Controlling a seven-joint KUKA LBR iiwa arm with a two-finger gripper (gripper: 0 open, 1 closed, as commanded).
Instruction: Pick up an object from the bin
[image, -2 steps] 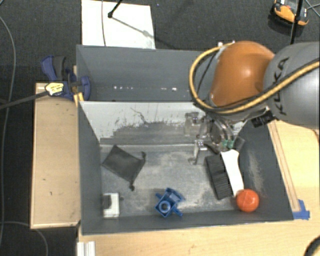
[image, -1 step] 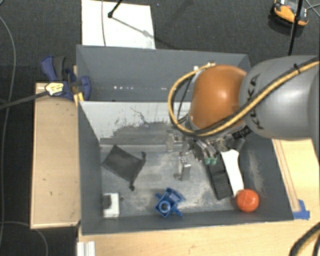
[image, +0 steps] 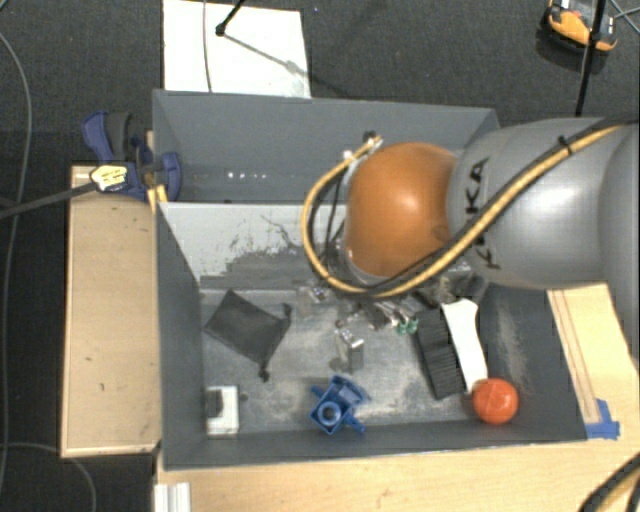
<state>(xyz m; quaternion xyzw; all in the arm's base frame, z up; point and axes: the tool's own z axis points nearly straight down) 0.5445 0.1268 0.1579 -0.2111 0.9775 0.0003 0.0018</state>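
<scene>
While the grey bin (image: 180, 300) holds a black sheet (image: 245, 328) at 9 o'clock, a white block (image: 222, 408) at 8, a brush (image: 452, 350) at 3 and an orange ball (image: 495, 400) at 4, the arm (image: 545, 215) enters from 3, fingers (image: 348, 342) pointing down near a blue plastic piece (image: 336, 405) at 6; open or closed, I cannot tell.

The grey arm (image: 548, 215) bears black "KUKA" lettering, partly crossed by a cable (image: 520, 186).

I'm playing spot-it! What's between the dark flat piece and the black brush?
The gripper hangs between the dark flat piece and the black brush, in the camera view.
</scene>
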